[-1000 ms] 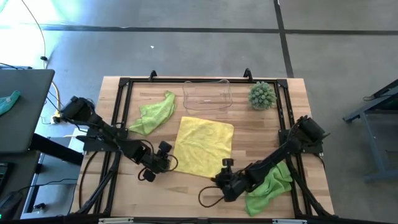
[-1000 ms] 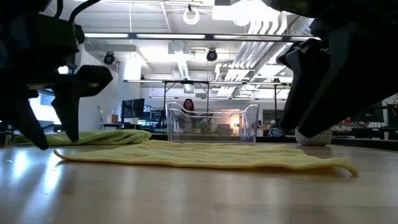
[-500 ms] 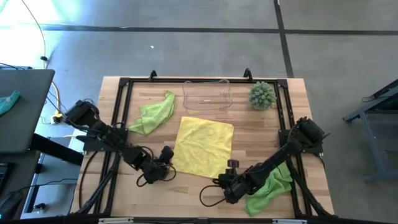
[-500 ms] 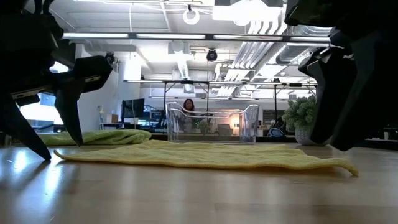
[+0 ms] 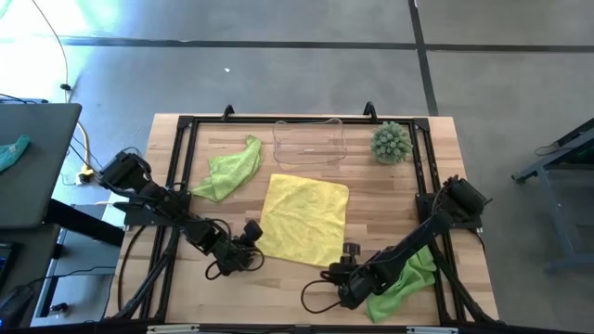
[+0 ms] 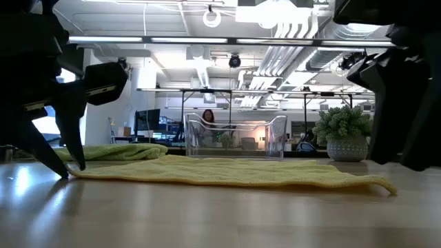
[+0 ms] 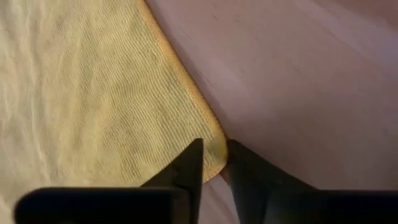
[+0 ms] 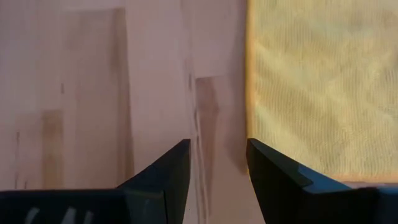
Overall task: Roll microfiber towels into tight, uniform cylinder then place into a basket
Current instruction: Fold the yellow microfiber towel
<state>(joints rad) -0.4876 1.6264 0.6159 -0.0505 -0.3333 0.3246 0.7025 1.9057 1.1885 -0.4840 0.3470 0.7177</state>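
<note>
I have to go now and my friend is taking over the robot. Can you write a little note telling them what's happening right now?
Left gripper: at the near left corner of the yellow towel, fingers closing on that corner.
Right gripper: open, over bare wood just beside the yellow towel's near right corner, holding nothing.
Things: the yellow towel lies flat mid-table. One green towel is crumpled at the far left, the other green towel is crumpled under the right arm. The basket stands empty at the far edge.
Done: nothing rolled, nothing in the basket.
Left: roll all three towels and put them in.

Spiky green plant (image 5: 391, 142), teal cloth (image 5: 13, 151)
</note>
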